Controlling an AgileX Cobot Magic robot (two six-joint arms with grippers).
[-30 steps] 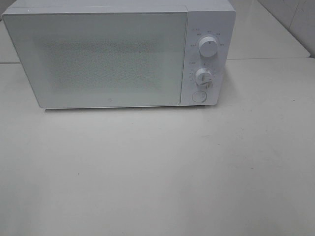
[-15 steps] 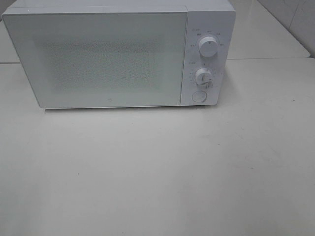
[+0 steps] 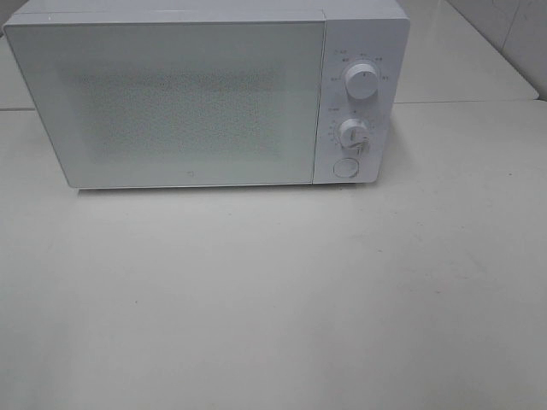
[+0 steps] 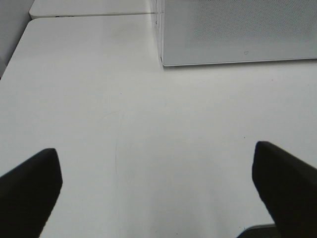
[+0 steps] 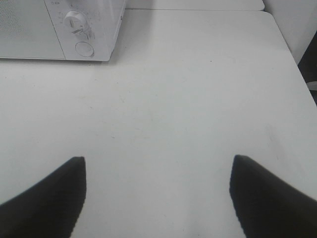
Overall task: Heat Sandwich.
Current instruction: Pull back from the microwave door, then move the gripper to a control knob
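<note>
A white microwave (image 3: 205, 94) stands on the pale bench (image 3: 273, 299) at the 12 o'clock end of the high view, and its frosted door (image 3: 171, 102) is shut flush with the case. The control panel (image 3: 359, 51) sits at the 3 o'clock side of the door. It carries an upper knob (image 3: 362, 82), a lower knob (image 3: 352, 132) below that, and a round button (image 3: 344, 167) at the 6 o'clock end of the panel. A second bench (image 3: 461, 60) butts against the first, behind the microwave toward 1 o'clock, with a thin seam between the two tops.

Neither arm appears in the high view. The left wrist view shows the left fingers (image 4: 29, 188) spread wide over bare bench top, with nothing between them. The lower corner of the microwave's door lies well ahead of them.

The right fingers (image 5: 267, 198) also stand wide apart and grip nothing. Ahead of them is the panel corner of the microwave, with the lower knob (image 5: 75, 21) and the round button (image 5: 84, 48).

Where the sandwich is cannot be told: the frosted door gives no view of the inside.
</note>
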